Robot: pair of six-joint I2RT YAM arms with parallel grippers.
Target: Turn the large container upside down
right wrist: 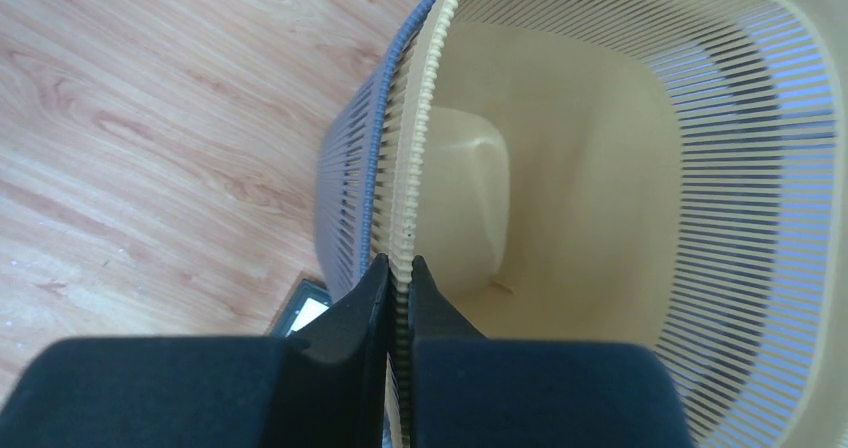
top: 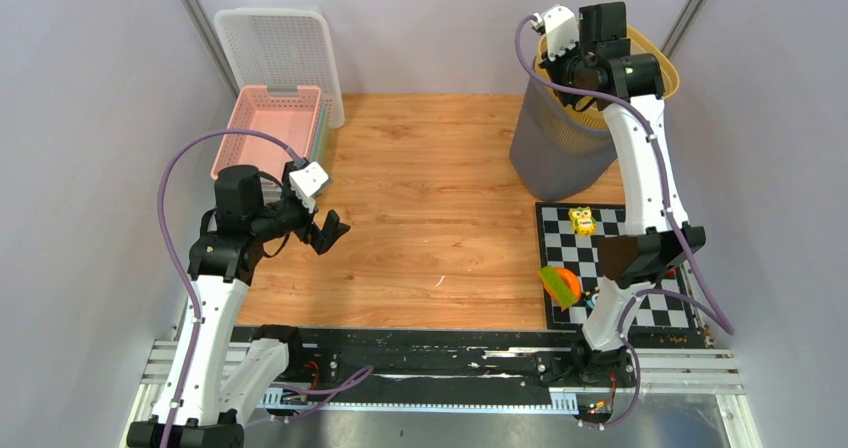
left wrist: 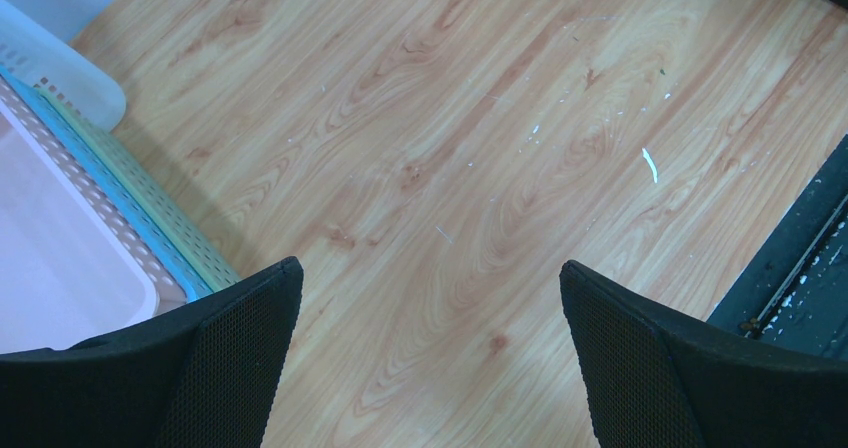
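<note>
Now right jaws pinch large container [right wrist: 350, 183] rim; yellow liner [right wrist: 580, 168] seemingly nested inside; left jaws wide.

Your right gripper [top: 575, 76] sits at the rim of the bin [top: 555, 148], far right. Left gripper [top: 328, 233] hangs above the table [top: 440, 218], near the pink basket [top: 268, 133].

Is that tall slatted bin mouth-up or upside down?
Mouth-up. The bin has its open rim on top; the right wrist view looks down to its floor, and the right gripper pinches that rim.
</note>
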